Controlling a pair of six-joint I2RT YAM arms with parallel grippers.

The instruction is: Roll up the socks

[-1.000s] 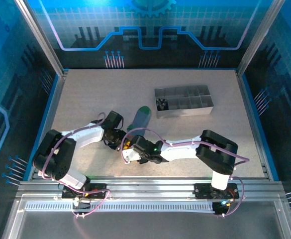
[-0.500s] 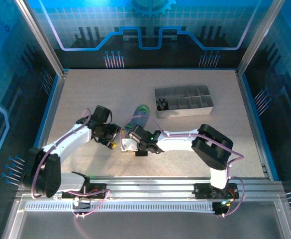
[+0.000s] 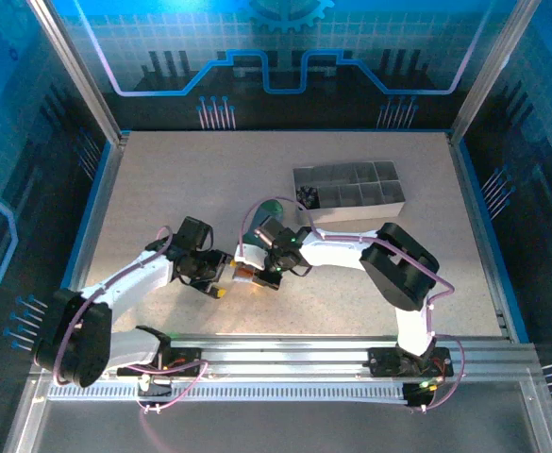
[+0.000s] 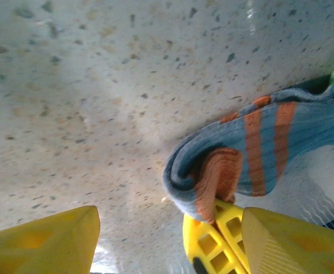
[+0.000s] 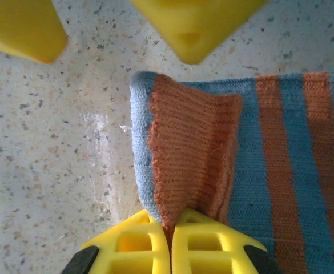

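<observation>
Well, from where I stood, the right gripper (image 5: pixel 169 225) was pinched tight on the blue-grey sock (image 5: pixel 258 160), its two yellow fingers pressed together with the orange-red toe (image 5: pixel 189 148) caught between them. The toe fabric was drawn up into a ridge that ran away from the fingers, and the toe end was folded back over the striped part of the foot.

The left gripper (image 4: pixel 169 228) sat just across from it with its yellow fingers (image 5: pixel 198 25) spread wide apart and nothing between them. Its tips pointed at the folded toe and came close to the fabric, though I could not tell whether they touched it.

The sock lay flat on the speckled table (image 3: pixel 162 179), near the middle and towards the near edge, between the two grippers. From above, the right arm covered most of it, and the green cuff (image 3: pixel 274 206) peeked out on the far side, pointing towards the grey divided tray (image 3: pixel 351 211). That tray stood well apart from the grippers, further back and to the right, with something small and dark (image 3: pixel 306 197) in its left-hand compartment.
</observation>
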